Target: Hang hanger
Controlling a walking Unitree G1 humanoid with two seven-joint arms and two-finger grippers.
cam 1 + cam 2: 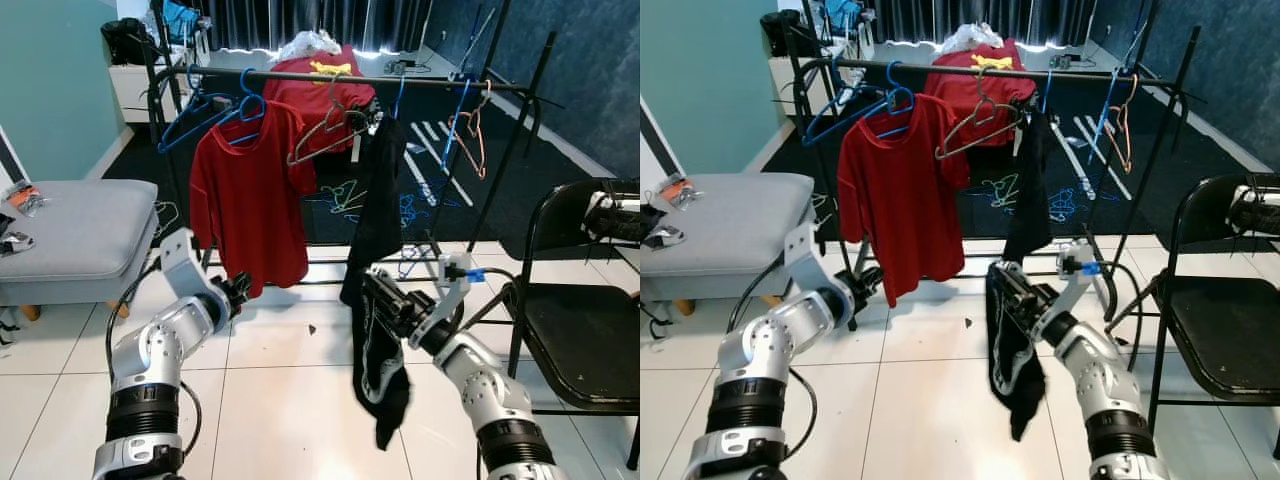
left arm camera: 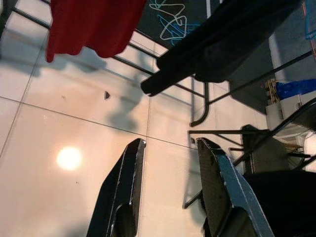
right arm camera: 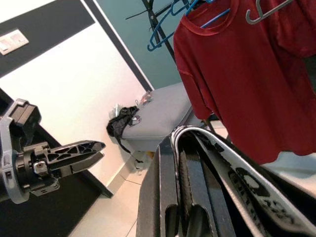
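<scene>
A black rail (image 1: 420, 82) spans the clothes rack. On it hang a red shirt (image 1: 245, 200) on a blue hanger (image 1: 250, 105) and a grey hanger (image 1: 325, 130). A long black garment (image 1: 378, 220) hangs from a blue hanger beside the grey one. My right gripper (image 1: 378, 298) is shut on another black garment, and the cloth with its white stripe (image 3: 217, 163) bunches between the fingers. My left gripper (image 1: 240, 290) is open with nothing in it, just below the red shirt's hem; its fingers (image 2: 123, 192) point forward and slightly down.
A grey bench (image 1: 70, 235) stands at the left and a black folding chair (image 1: 570, 330) at the right. Empty blue hangers (image 1: 195, 110) and an orange hanger (image 1: 470, 130) hang on the rail. Loose hangers (image 1: 345, 195) lie on the dark carpet behind.
</scene>
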